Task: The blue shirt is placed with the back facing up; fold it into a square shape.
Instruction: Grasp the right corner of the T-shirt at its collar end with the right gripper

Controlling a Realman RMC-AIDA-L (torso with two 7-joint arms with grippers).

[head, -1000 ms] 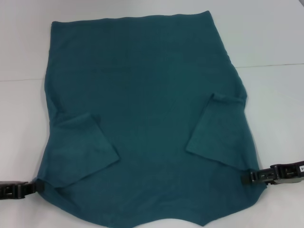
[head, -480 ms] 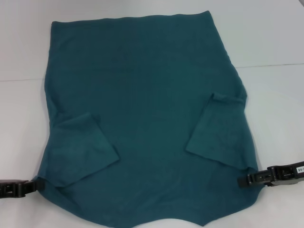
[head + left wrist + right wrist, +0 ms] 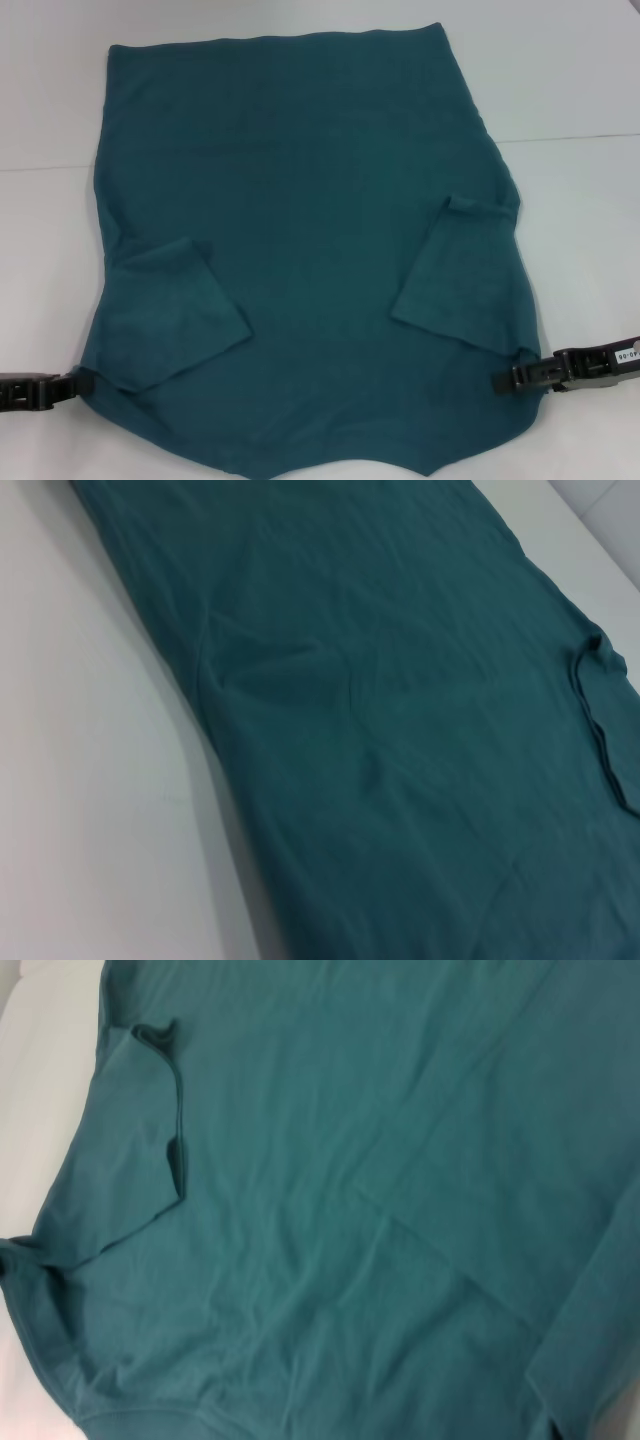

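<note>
The blue shirt lies spread flat on the white bench, both short sleeves folded inward over the body, its far hem straight and its near edge running along the bottom of the head view. It fills the span between the two grippers. The left gripper sits low at the shirt's near left corner, its tips touching the fabric edge beside the folded left sleeve; it is pinching the cloth. The right gripper reaches in over the opposite edge, just below the folded right sleeve, its tips on the fabric; its grip cannot be told.
</note>
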